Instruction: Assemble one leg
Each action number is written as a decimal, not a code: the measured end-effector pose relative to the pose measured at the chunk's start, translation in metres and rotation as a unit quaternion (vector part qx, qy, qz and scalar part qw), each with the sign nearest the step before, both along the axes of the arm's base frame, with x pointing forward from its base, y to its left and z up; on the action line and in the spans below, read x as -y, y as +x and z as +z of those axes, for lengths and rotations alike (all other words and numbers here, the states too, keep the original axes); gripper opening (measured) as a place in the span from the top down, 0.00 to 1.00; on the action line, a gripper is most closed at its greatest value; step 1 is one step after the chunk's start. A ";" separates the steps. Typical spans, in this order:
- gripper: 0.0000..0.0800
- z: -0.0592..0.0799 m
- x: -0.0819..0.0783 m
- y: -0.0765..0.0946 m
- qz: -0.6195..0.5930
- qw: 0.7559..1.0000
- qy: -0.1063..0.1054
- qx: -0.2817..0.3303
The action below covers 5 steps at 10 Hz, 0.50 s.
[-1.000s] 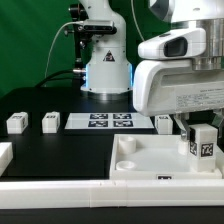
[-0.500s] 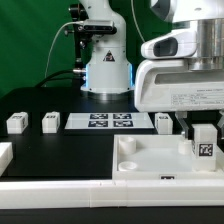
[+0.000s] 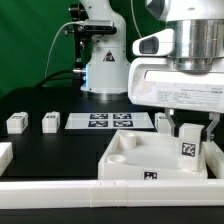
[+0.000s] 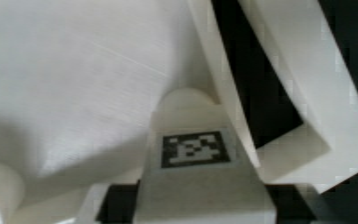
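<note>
My gripper (image 3: 192,142) is shut on a leg (image 3: 192,149), a small white block with a black-and-white tag. It holds the leg upright, down in the near right corner of the large white tray-like piece (image 3: 128,158). In the wrist view the leg (image 4: 197,150) stands between my two black finger pads (image 4: 126,200), and my gripper (image 4: 202,206) is over the tray piece's floor (image 4: 69,90) by its raised rim (image 4: 274,80). Whether the leg's lower end is in a socket is hidden.
Three more leg blocks lie on the black table: two at the exterior view's left (image 3: 16,123) (image 3: 50,121) and one behind the tray piece (image 3: 163,121). The marker board (image 3: 100,121) lies at the back middle. A white wall (image 3: 50,193) runs along the front edge.
My gripper with the leg has moved a little toward the exterior view's left. The tray piece has slid that way too, and its front tag now sits further left.
</note>
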State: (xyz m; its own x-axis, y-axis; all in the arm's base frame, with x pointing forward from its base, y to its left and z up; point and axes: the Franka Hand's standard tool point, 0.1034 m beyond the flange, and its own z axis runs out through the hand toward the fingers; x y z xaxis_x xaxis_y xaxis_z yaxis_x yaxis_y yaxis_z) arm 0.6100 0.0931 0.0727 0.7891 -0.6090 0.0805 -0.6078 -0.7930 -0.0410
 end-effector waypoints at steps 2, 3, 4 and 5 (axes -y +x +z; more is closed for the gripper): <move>0.61 0.000 0.010 -0.003 -0.064 0.998 -0.007 -0.003; 0.61 0.000 0.015 -0.005 -0.099 0.995 -0.012 -0.005; 0.61 0.001 0.017 -0.005 -0.083 0.996 -0.015 -0.005; 0.52 0.000 0.016 -0.005 -0.082 0.996 -0.014 -0.006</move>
